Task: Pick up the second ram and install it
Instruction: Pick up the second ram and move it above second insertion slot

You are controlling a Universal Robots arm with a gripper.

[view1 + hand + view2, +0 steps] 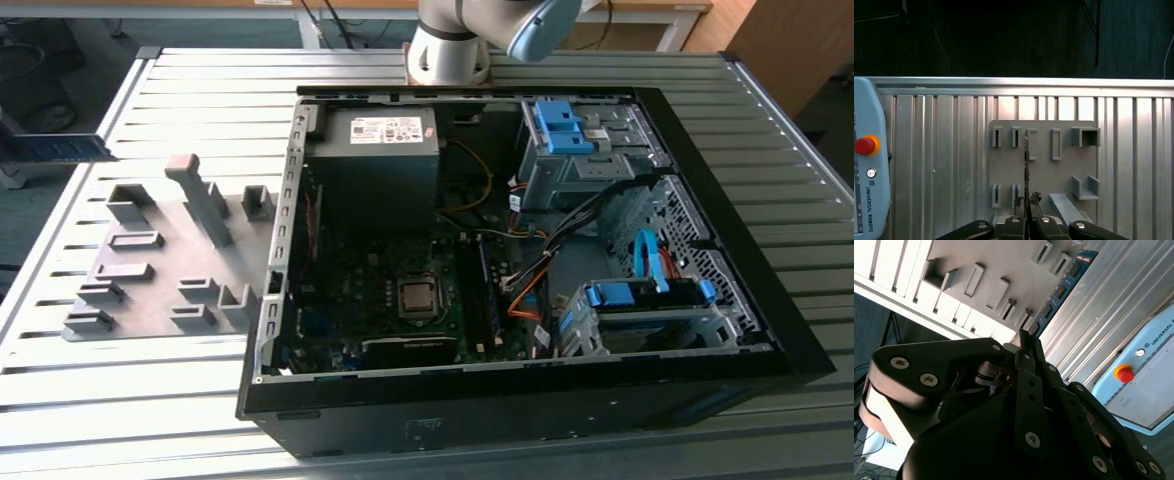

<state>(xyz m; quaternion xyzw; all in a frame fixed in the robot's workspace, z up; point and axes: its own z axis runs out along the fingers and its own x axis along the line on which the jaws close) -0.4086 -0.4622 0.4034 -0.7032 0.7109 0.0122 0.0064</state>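
The gripper [1027, 204] is closed on the second ram [1026, 165], and most of the thin blue strip sticks out sideways from the fingertips, level across the down-pointing gripper. It looks edge-on in the first wrist view and shows its row of dark chips in the second wrist view. Held this way, it hangs over the grey plate [1064, 172] of slotted blocks on the counter [934, 150]. The open computer case [283, 250] lies just beside that plate toward the exterior view's right, so the ram is not yet over the motherboard [360, 290].
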